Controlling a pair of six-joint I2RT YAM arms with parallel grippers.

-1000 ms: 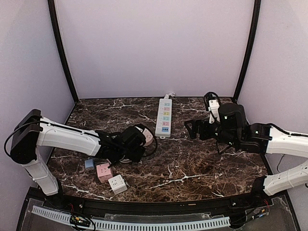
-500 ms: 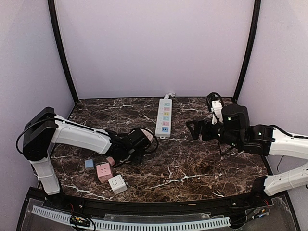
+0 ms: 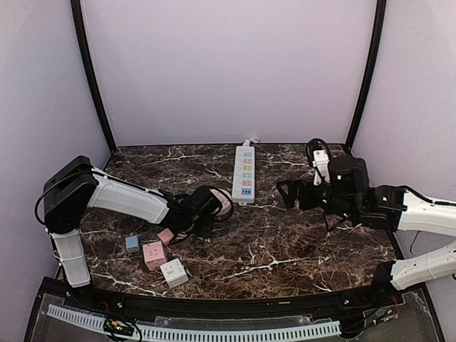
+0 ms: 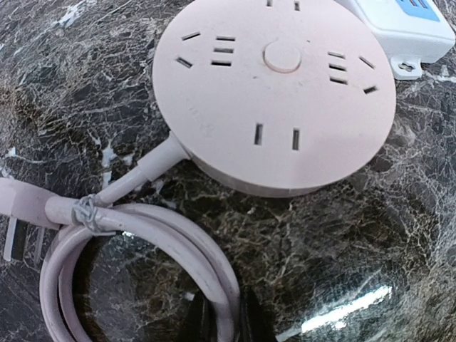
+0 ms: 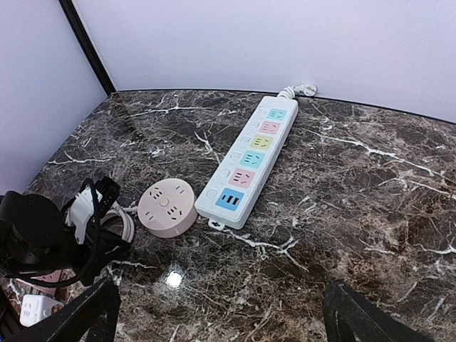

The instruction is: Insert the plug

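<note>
Now that the left jaws have snapped together onto the pink cord [image 4: 187, 241], the plug [image 4: 18, 203] lies on the surface ahead-left of them, ungripped; right jaws wide apart, empty

Top cam: fixed, high behind the arm bases, tilted down and forward, far enough to take in the whole table [image 3: 285, 249]. Left wrist cam: very close, almost straight down on the round socket [image 4: 274, 92] and its cord [image 4: 142, 235], with a power strip [image 4: 402, 25] corner top right. Right wrist cam: low oblique, mid range, faces across the table toward the back wall. All three share the round socket and the strip's near end.
</note>
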